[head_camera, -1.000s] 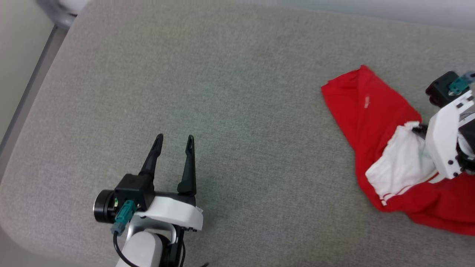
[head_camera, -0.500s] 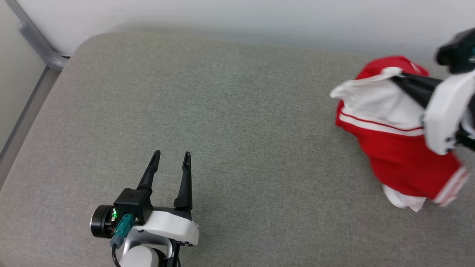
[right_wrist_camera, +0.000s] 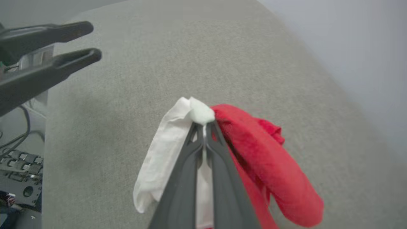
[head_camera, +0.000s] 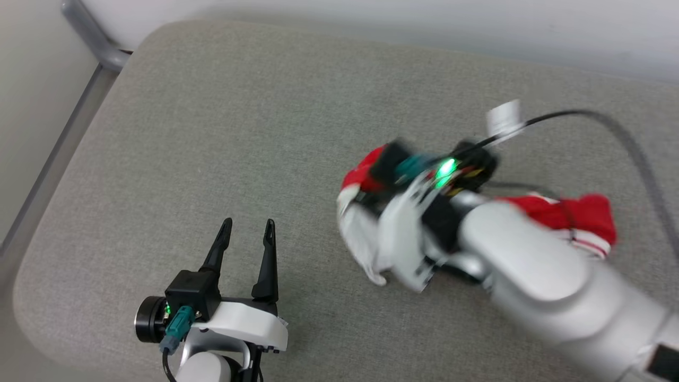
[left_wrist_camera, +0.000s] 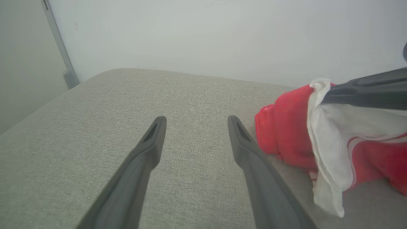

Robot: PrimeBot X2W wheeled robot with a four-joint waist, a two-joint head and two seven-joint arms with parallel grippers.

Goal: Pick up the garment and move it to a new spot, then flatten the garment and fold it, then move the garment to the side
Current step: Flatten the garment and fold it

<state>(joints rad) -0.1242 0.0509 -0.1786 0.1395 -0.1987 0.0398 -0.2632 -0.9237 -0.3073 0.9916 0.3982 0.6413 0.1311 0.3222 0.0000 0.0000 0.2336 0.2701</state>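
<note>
Right wrist view is showing the right gripper (right_wrist_camera: pixel 203 124) pinching the garment (right_wrist_camera: pixel 267 165), its two fingers pressed together on a fold where white sleeve cloth is meeting red. The rest is hanging bunched over the middle of the grey padded surface (right_wrist_camera: pixel 159 47). The left gripper (head_camera: pixel 248 225) is hanging over the near left part, fingers spread and holding nothing, with the garment near on its right.

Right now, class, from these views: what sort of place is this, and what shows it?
Probably an indoor robot lab or test room: a grey padded surface against a bare white wall, a metal post near its corner, and cables and equipment beside it.
</note>
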